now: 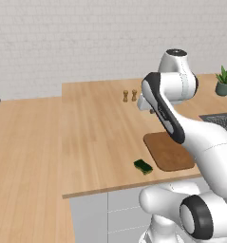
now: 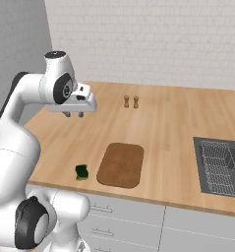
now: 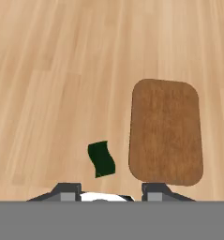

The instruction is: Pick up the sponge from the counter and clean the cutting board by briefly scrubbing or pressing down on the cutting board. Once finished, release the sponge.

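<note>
Jaws [image 2: 74, 114] apart, empty, above counter [image 2: 170, 130]. Sponge [image 3: 101, 159] beside cutting board [image 3: 166, 131], seems slightly wavy; centre over it, straddle narrow width, descend straight.

Counter [image 1: 96, 137], light wood; on it: board [image 1: 169, 151], brown; sponge [image 1: 143, 166], green, beside board; shakers [image 1: 129, 96], two, brown; plant [image 1: 224, 81], potted.

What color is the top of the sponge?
The sponge is dark green on top, clearest in the hand view.
</note>
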Motion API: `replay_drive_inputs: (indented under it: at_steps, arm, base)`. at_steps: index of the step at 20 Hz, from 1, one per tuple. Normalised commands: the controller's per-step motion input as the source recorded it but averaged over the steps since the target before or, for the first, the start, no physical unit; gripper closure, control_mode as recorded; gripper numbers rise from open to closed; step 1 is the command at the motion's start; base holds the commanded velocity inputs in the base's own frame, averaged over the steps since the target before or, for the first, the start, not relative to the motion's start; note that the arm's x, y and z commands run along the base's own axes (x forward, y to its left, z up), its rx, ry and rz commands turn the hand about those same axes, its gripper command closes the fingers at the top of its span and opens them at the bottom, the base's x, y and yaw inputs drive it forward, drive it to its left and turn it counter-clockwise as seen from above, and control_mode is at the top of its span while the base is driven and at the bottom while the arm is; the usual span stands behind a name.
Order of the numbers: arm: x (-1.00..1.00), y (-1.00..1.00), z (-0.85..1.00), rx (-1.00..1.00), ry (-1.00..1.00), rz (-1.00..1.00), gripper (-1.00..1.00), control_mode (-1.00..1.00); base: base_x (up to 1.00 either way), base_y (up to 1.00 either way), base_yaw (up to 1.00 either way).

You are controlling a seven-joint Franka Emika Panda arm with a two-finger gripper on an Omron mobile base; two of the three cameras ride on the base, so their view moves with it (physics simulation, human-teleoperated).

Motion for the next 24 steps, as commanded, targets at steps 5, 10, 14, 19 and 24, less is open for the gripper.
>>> replay_drive_inputs:
  at_steps: [5, 10, 14, 19, 24]
  arm:
    - [-0.26, 0.00, 0.00, 0.00, 0.01, 0.00, -1.00, -1.00]
    - [-0.67, 0.00, -0.05, 0.00, 0.00, 0.00, -1.00, -1.00]
    - [-0.34, 0.02, -0.67, 0.00, 0.00, 0.00, -1.00, -1.00]
    - [0.06, 0.17, -0.96, 0.00, -0.01, 0.00, -1.00, -1.00]
    - [0.43, 0.15, -0.55, 0.00, -0.03, 0.00, -1.00, -1.00]
  base:
    - [0.00, 0.00, 0.00]
    - [0.00, 0.00, 0.00]
    - [0.00, 0.00, 0.00]
    - [0.00, 0.00, 0.00]
    - [0.00, 0.00, 0.00]
